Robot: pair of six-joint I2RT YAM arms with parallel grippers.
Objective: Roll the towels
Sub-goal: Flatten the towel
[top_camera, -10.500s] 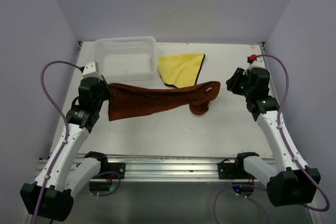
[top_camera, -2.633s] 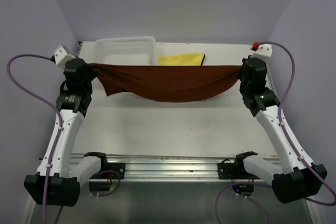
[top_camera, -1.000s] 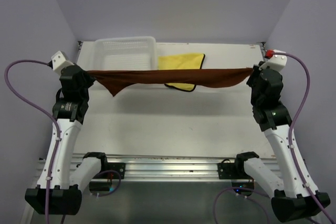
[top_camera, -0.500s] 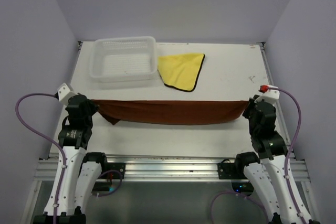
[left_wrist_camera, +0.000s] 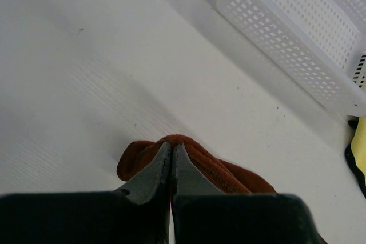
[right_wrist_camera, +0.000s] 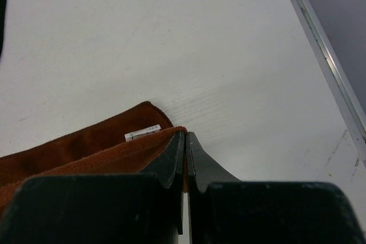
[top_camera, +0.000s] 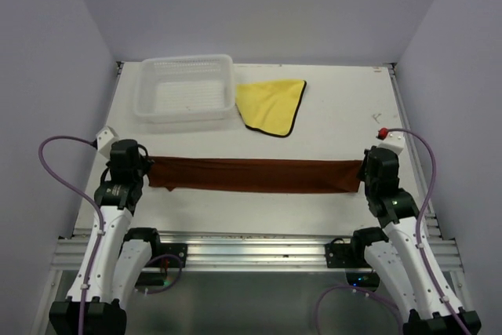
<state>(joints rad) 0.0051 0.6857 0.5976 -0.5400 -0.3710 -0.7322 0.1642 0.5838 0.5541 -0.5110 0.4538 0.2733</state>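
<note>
On table [top_camera: 337, 127], one brown towel [top_camera: 251, 176], one yellow towel [top_camera: 272, 103]

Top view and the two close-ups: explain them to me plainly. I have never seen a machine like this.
Two robot arms are bolted at the near edge of a white table. The wide picture comes from a camera above and behind them; each close-up comes from a camera on one wrist. The left gripper and right gripper are each shut on one end of a rust-brown towel, stretched into a long band between them. Farther back lie a yellow towel and a white mesh basket.
</note>
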